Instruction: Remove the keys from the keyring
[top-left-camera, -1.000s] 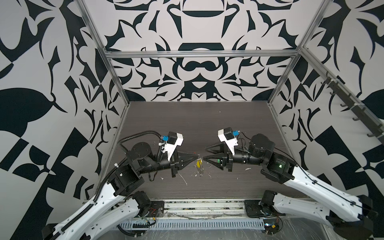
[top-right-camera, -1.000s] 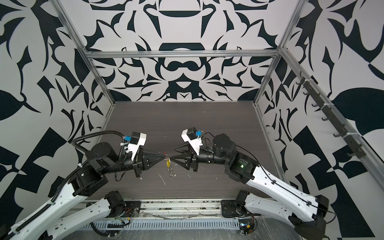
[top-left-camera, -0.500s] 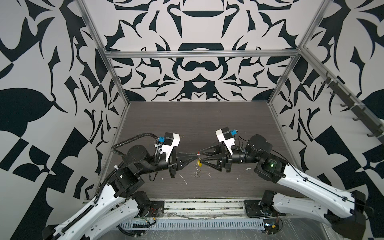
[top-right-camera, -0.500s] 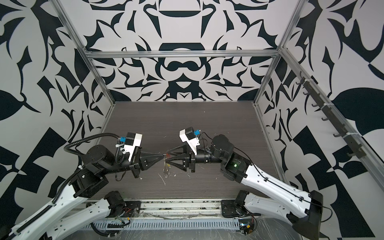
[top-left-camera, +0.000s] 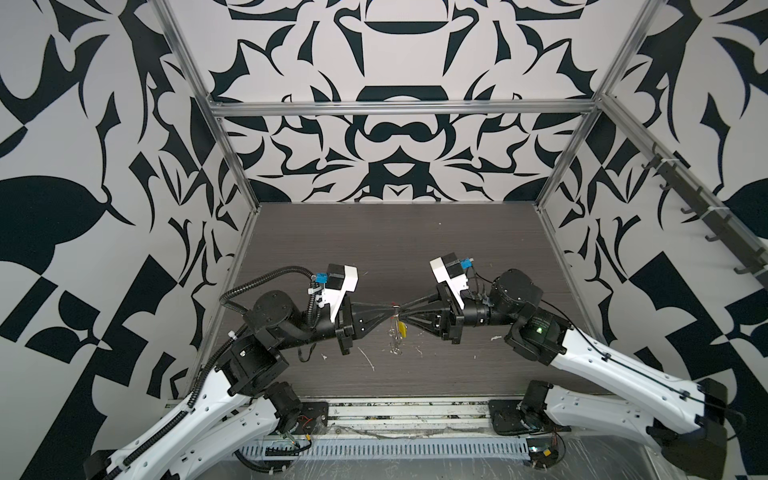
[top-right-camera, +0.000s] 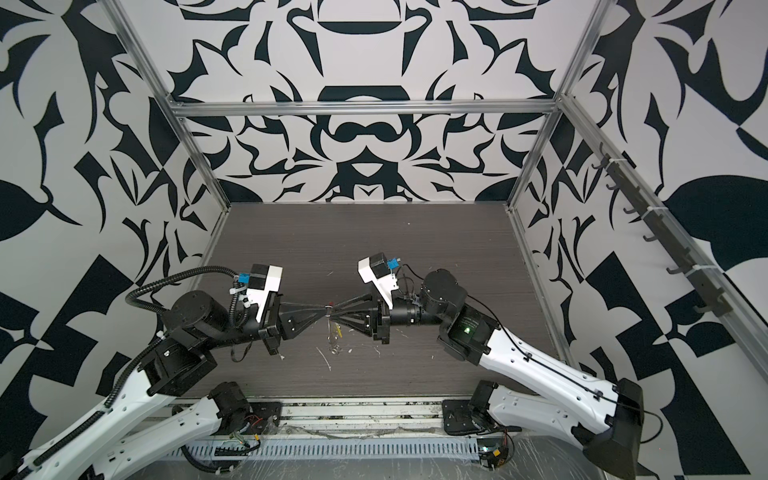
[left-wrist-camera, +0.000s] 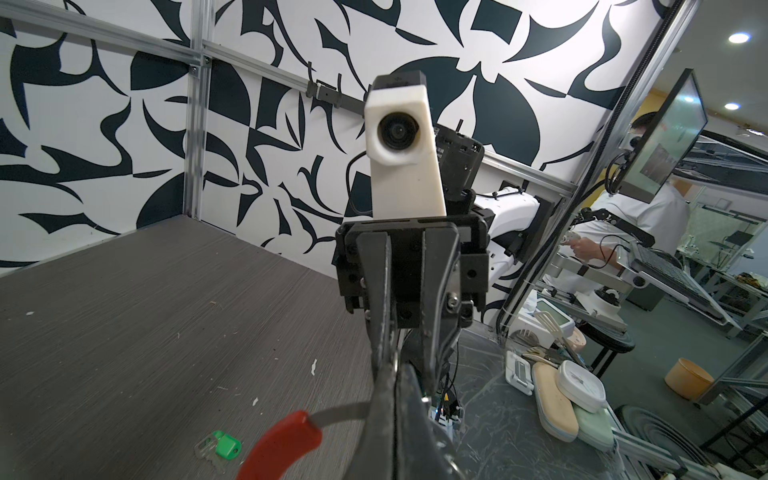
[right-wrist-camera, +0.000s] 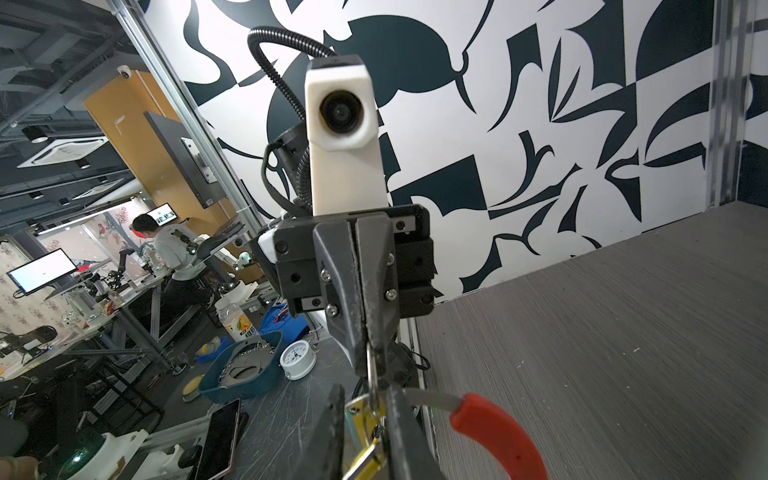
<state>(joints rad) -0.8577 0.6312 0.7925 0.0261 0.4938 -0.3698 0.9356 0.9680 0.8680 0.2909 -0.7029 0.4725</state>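
Narrower now, the right gripper (top-left-camera: 403, 316) flanks the yellow-tagged silver key (right-wrist-camera: 360, 420), grip unclear; left gripper (top-left-camera: 392, 308) clenches the red-sleeved grey metal hoop (left-wrist-camera: 286, 436).

Keyring (left-wrist-camera: 343, 412) grey metal; sleeve (left-wrist-camera: 282, 442) glossy red plastic; tabletop (left-wrist-camera: 145, 316) matt woodgrain.

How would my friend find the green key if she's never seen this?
Find the dark table and the keyring held up above it. On the table near the ring's red sleeve lies the green key, flat and loose. Its tag is green, while the yellow key hangs up in the air by the ring.
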